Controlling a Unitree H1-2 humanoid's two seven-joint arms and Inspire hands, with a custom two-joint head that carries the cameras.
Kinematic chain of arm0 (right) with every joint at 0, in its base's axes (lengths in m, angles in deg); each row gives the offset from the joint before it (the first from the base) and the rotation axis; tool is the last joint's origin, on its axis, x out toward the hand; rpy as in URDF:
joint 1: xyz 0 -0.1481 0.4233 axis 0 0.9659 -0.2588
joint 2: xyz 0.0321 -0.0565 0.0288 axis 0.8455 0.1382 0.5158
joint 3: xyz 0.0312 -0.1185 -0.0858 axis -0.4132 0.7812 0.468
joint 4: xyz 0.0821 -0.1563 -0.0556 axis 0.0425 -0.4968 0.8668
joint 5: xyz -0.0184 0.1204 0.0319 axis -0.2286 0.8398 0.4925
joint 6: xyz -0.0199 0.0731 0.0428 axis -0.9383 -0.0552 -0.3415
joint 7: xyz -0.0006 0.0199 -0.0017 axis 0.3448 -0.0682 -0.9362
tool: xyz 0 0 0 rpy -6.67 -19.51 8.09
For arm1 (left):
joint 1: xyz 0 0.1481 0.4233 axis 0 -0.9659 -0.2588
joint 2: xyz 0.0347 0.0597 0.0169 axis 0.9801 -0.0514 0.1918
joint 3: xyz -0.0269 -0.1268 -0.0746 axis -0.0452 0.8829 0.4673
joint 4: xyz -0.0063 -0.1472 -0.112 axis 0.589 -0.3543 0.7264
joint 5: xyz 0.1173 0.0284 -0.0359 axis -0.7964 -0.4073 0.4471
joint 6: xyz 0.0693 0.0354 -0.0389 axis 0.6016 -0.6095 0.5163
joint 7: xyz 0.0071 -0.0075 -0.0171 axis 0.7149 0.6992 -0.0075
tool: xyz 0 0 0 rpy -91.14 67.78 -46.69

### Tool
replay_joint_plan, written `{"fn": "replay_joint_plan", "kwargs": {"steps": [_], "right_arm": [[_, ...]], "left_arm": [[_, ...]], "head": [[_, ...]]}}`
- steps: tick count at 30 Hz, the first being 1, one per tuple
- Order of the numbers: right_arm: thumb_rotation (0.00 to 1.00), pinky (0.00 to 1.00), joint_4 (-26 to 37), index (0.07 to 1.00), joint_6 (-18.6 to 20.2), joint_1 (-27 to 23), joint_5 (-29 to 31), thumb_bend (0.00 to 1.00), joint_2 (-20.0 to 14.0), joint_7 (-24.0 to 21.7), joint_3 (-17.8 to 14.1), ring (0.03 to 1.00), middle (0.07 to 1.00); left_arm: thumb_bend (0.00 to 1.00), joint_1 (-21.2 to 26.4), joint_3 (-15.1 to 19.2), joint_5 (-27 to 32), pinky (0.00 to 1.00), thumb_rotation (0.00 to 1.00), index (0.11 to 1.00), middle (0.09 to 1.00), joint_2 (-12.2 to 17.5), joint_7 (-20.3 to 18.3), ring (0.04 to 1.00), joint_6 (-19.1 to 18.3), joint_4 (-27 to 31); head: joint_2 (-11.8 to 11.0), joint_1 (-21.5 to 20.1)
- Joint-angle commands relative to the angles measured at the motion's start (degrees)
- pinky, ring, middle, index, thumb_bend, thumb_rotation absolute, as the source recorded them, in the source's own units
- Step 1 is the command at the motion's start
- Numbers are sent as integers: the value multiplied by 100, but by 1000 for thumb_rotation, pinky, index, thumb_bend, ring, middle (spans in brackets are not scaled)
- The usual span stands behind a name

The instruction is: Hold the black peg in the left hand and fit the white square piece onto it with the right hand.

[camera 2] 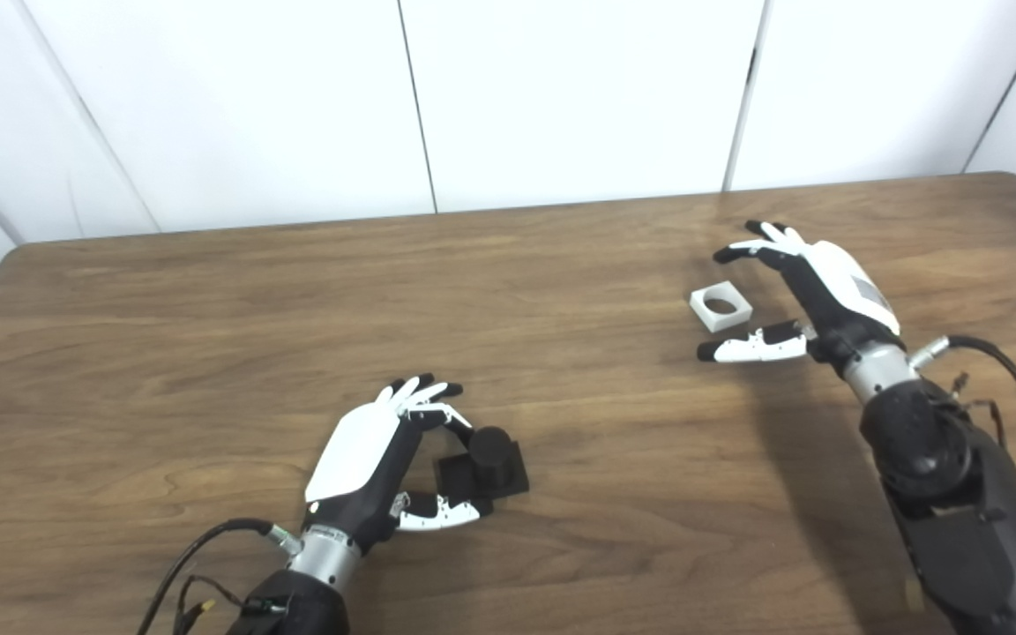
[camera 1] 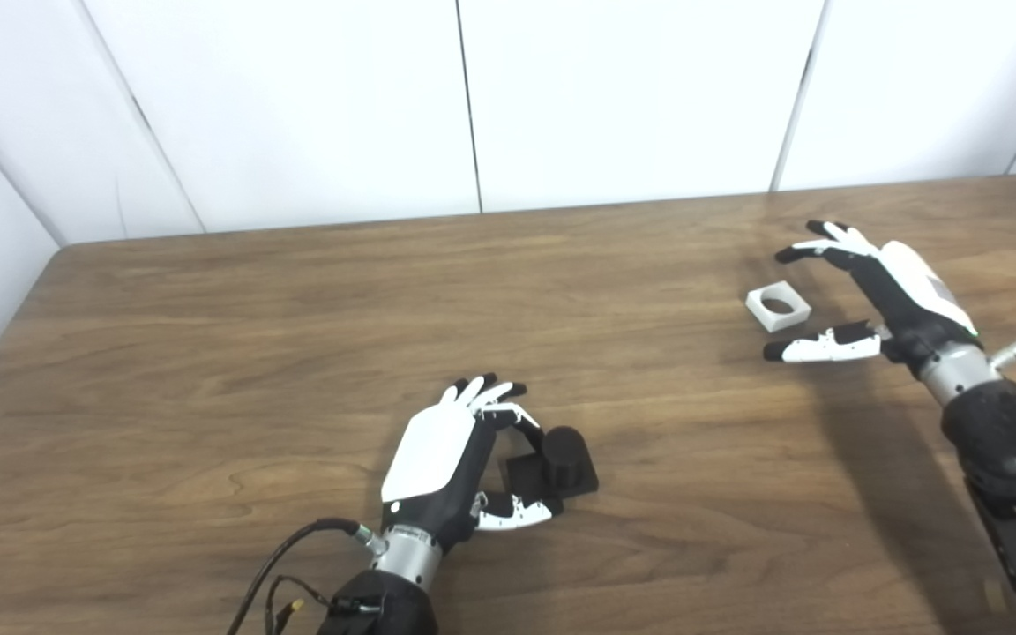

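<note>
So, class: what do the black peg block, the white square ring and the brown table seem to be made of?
Black peg block: matte, probably plastic, no glints. White square ring: matte, likely plastic, crisp moulded or printed edges. Brown table: wood or wood-look laminate, visible grain, slight sheen.

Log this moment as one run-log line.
left robot hand: closed around black peg | right robot hand: open beside white square piece | both parts on table

Each hand, left hand [camera 1: 442, 463] and right hand [camera 1: 892, 295], has a glossy white back shell over a black frame, with white fingers tipped black. Silver wrist collars join bulky black forearms. Black cables loop beside each wrist.
</note>
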State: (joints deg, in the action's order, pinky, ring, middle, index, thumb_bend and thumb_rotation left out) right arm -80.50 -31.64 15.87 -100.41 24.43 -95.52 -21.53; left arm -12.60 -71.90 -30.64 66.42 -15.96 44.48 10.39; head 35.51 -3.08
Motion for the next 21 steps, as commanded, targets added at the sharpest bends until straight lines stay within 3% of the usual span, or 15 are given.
{"fn": "replay_joint_plan", "kwargs": {"steps": [1,13,21], "right_arm": [[288,1000,2,751,-101,-412,-140,920,-267,-60,58,1000,954],[235,1000,-781,746,-159,-1131,-696,927,-666,-496,759,1000,956],[208,1000,-1134,736,-244,-1463,-878,911,-708,-594,997,1000,947]], "left_arm": [[518,7,-59,-156,1000,63,493,876,35,-53,969,-2,-123],[518,-10,-4,-99,1000,61,493,873,82,-48,971,31,-108],[517,-13,23,-20,1000,60,493,879,91,-103,971,33,-79]], "head": [[7,-8],[-112,-391],[-145,-393]]}}
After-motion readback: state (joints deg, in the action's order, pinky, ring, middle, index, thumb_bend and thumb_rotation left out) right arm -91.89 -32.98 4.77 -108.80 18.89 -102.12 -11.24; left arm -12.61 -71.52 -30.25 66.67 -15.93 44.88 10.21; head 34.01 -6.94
